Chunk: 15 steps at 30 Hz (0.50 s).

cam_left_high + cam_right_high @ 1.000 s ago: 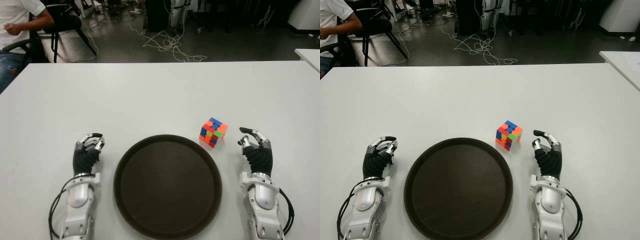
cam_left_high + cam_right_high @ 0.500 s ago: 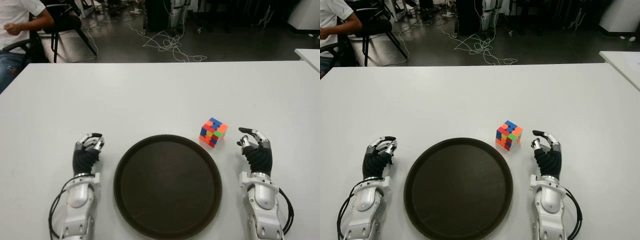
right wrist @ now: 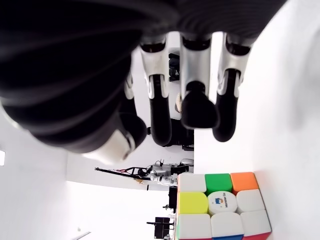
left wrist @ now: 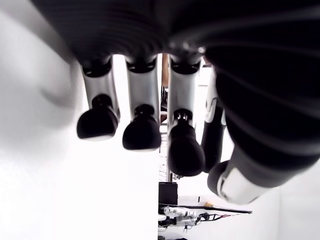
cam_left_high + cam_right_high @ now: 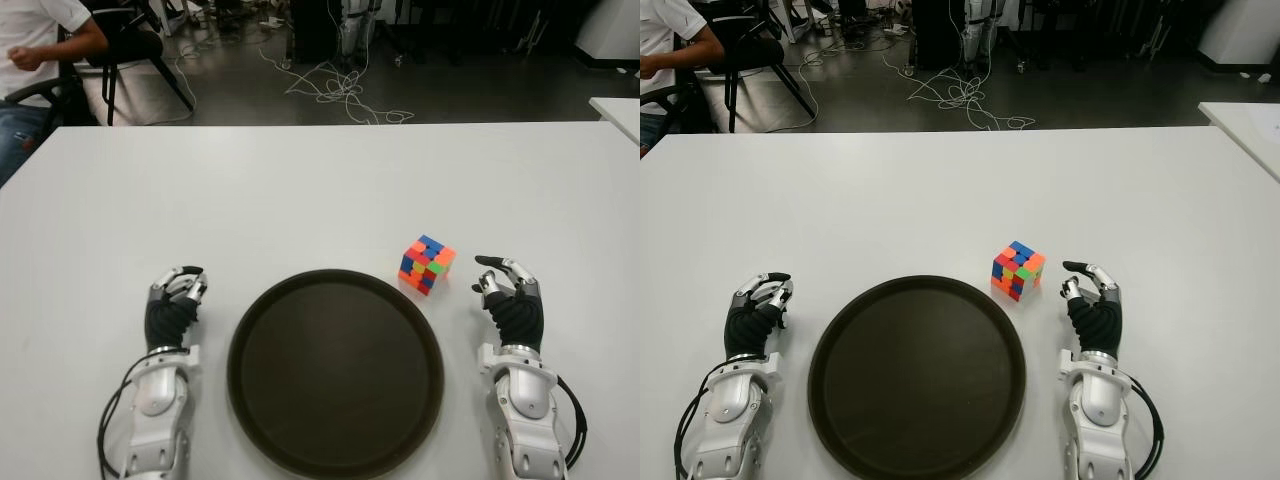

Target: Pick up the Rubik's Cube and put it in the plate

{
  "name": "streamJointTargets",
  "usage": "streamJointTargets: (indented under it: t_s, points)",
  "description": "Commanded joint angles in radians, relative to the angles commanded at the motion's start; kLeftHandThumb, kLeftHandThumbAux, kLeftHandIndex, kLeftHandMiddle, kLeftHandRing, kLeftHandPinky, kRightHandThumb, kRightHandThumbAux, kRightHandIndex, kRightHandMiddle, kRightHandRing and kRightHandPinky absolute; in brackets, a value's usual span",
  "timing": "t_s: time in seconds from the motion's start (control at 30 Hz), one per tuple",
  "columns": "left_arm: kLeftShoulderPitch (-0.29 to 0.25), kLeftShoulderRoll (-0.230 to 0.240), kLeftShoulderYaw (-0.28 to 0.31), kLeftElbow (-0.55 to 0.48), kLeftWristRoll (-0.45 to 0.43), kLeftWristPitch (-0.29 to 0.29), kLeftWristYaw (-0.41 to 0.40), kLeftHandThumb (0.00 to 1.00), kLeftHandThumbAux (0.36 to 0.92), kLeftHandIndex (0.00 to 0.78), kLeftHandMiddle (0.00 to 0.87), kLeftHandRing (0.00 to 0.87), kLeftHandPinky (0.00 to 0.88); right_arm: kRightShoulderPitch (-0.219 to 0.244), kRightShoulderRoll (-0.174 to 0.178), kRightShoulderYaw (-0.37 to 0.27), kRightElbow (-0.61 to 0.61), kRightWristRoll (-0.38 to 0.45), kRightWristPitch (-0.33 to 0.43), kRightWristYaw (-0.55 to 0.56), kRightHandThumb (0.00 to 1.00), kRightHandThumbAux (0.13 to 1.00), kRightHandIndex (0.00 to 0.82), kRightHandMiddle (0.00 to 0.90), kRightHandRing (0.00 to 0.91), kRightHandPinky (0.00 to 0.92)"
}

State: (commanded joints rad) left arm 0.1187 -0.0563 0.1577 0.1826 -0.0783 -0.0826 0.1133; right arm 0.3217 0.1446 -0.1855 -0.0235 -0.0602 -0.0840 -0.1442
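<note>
The Rubik's Cube [image 5: 427, 264] stands on the white table [image 5: 300, 190], just beyond the far right rim of the round dark brown plate [image 5: 335, 370]. My right hand [image 5: 505, 285] is a short way to the cube's right, fingers relaxed and holding nothing; its wrist view shows the cube [image 3: 220, 212] close ahead of the fingertips [image 3: 199, 111], apart from them. My left hand [image 5: 177, 290] shows left of the plate, fingers loosely curled with nothing in them [image 4: 142, 132].
Beyond the table's far edge lie tangled cables [image 5: 335, 85] on a dark floor. A seated person [image 5: 35, 50] is at the far left by a chair. Another white table's corner [image 5: 620, 110] shows at the right.
My right hand has barely moved. The cube, plate and left hand have not moved.
</note>
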Motion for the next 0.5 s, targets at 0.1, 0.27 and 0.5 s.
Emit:
streamJointTargets:
  t_s: [0.1, 0.27, 0.5]
  points:
    - [0.001, -0.001, 0.0, -0.001, 0.002, -0.003, 0.001, 0.702, 0.71, 0.442, 0.795, 0.815, 0.81, 0.0, 0.004, -0.002, -0.002, 0.007, 0.001, 0.0, 0.692, 0.727, 0.438, 0.785, 0.806, 0.808]
    - [0.001, -0.002, 0.0, 0.003, 0.007, -0.01, 0.003, 0.702, 0.71, 0.442, 0.795, 0.815, 0.81, -0.001, 0.009, -0.005, -0.002, 0.007, -0.002, -0.009, 0.691, 0.727, 0.438, 0.784, 0.807, 0.807]
    - [0.0, -0.003, 0.001, 0.011, 0.008, -0.028, 0.003, 0.702, 0.71, 0.442, 0.802, 0.826, 0.822, -0.009, 0.01, -0.001, 0.015, -0.023, -0.042, -0.043, 0.689, 0.729, 0.436, 0.754, 0.777, 0.775]
